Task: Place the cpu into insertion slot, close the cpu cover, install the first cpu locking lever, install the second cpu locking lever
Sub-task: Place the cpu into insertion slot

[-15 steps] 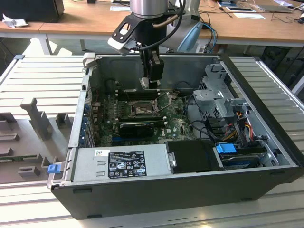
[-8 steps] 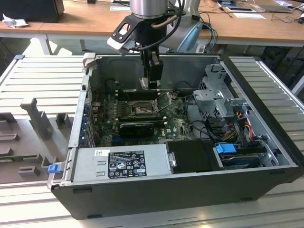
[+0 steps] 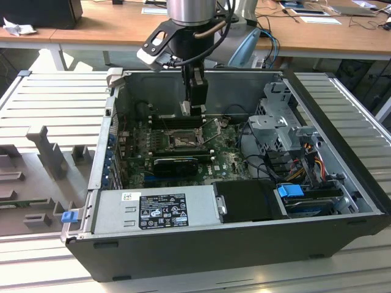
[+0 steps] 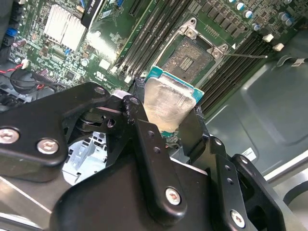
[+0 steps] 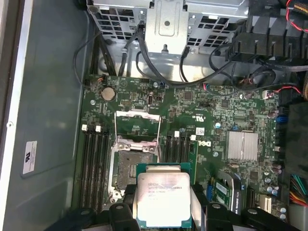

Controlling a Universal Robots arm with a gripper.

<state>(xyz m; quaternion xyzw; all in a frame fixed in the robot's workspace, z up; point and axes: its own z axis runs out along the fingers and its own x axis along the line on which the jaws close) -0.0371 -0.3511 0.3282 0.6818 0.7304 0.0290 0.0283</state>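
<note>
Gripper (image 3: 194,111) is hanging inside the open computer case (image 3: 244,247), over the green motherboard (image 5: 216,108). Its two black fingers (image 4: 138,107) are clamping the cpu (image 5: 162,198) by opposite edges; the jaws are closed on the chip.

Cpu appearance: a flat square with a pale silver-beige metal face and rounded corners. The face is sitting on a slightly wider green-teal base that is showing as a thin border on all sides. In the first wrist view faint grey print is crossing the upper part of the face. In the second wrist view the face is looking glossy and a little smeared.

Cpu position: it is being held level above the board and is not seated. In the first wrist view it is overlapping one edge of the insertion slot (image 5: 134,166).

The slot is lying open, showing a dull dark centre. The cpu cover (image 5: 138,113) is standing flipped back beside the slot, and board is showing through its window. Memory slots (image 5: 94,159) are flanking the socket.
</note>
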